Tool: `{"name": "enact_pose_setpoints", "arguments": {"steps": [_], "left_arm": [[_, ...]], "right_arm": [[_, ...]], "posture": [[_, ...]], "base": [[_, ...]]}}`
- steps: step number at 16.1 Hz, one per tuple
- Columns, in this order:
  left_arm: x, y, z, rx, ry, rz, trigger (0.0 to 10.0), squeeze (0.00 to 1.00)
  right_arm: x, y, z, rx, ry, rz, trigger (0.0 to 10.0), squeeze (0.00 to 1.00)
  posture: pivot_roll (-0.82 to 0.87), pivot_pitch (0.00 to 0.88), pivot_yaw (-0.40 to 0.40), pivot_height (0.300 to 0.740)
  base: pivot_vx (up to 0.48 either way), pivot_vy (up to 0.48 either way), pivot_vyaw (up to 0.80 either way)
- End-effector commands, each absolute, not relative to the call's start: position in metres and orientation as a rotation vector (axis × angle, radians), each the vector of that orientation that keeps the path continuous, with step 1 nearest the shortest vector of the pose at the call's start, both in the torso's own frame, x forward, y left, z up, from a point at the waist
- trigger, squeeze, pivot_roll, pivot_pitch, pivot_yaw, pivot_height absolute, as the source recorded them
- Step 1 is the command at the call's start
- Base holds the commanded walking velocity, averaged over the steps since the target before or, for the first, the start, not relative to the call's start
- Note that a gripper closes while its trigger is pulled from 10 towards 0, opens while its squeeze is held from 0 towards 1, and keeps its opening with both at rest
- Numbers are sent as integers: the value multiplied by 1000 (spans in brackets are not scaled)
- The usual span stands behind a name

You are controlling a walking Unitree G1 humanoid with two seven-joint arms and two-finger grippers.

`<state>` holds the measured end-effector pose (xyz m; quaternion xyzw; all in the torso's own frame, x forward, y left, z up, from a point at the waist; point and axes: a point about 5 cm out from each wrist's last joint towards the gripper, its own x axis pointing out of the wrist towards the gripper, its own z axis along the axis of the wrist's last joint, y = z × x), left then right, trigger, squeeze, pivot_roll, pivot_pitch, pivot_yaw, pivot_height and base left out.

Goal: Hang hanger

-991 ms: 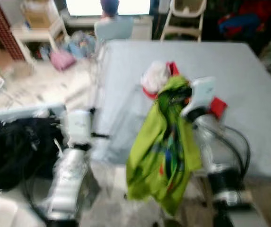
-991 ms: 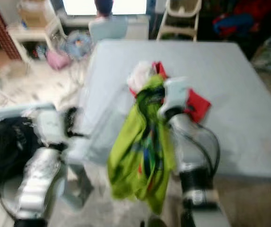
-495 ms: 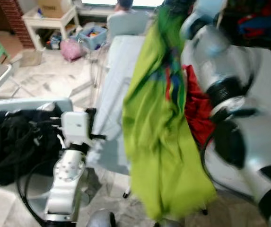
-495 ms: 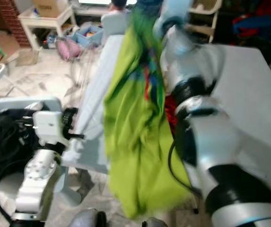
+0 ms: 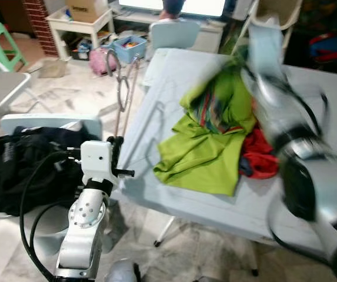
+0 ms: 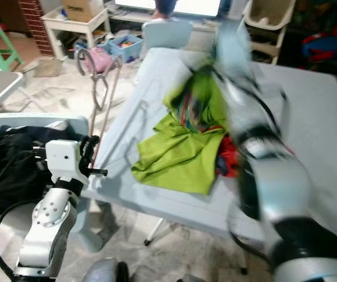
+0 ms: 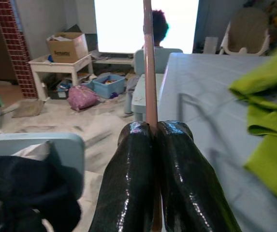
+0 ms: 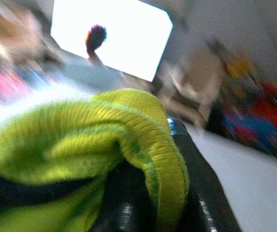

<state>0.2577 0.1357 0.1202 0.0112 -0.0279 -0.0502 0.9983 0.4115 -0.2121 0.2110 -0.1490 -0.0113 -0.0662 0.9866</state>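
Note:
A thin pinkish metal hanger (image 5: 121, 94) with a hook on top stands upright beside the left edge of the pale blue table (image 5: 168, 76). My left gripper (image 7: 153, 133) is shut on its rod. A lime green garment (image 5: 206, 147) lies bunched on the table, over a red cloth (image 5: 261, 160). My right gripper (image 8: 153, 188) is shut on a fold of the green garment, which drapes over the fingers (image 8: 196, 169). The right arm (image 5: 280, 111) is blurred above the table.
A black bag (image 5: 15, 170) lies on a light blue chair (image 5: 50, 123) at my left. At the back a person (image 5: 174, 9) sits before a bright screen. A white low table with a cardboard box (image 5: 86, 12), a blue bin (image 5: 127, 46) and a green stool (image 5: 0, 44) stand on the floor.
The right arm, which held the green garment high half a second ago, has brought it down onto the table. The camera has shifted. The left gripper still holds the hanger.

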Motion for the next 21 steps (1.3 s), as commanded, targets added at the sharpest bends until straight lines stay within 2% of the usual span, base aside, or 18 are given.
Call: {"name": "enact_pose_setpoints", "arguments": {"steps": [1,4,7,8,9,11,12,13,17,19,21], "left_arm": [[259,135,126,26,-78,-106,10000,0],[259,129,125,19,-74,-125,10000,0],[259,132,125,30,-65,-149,10000,0],[260,133,125,34,-64,-152,10000,0],[263,134,126,42,-64,-161,10000,0],[265,134,127,44,-65,-173,10000,0],[266,133,127,44,-64,-183,10000,0],[266,132,127,44,-64,-187,10000,0],[264,131,126,41,-63,-191,10000,0],[263,133,125,48,-62,-185,10000,0],[263,134,125,48,-60,-181,10000,0]], "right_arm": [[407,-231,206,-310,19,-171,10000,1000],[386,-265,164,-336,198,-203,10000,1000],[363,-268,121,-469,330,68,10000,1000],[360,-270,120,-416,321,83,10000,1000],[352,-269,117,-436,315,219,10000,1000],[346,-266,118,-491,296,358,10000,1000],[339,-258,124,-499,243,523,10000,1000],[336,-256,131,-475,209,582,10000,1000],[345,-269,175,-419,58,533,10000,1000],[343,-265,184,-297,19,584,10000,1000],[334,-261,178,-238,72,699,10000,1000]], "posture": [[59,26,-28,740],[50,34,-23,740],[49,27,14,740],[49,26,22,740],[46,23,33,740],[42,19,41,740],[37,18,43,740],[37,18,43,740],[42,11,35,740],[43,10,34,740],[43,10,34,740]], "base": [[0,0,0],[0,0,0],[0,0,0],[0,0,0],[0,0,0],[0,0,0],[0,0,0],[0,0,0],[0,0,0],[0,0,0],[0,0,0]]}}
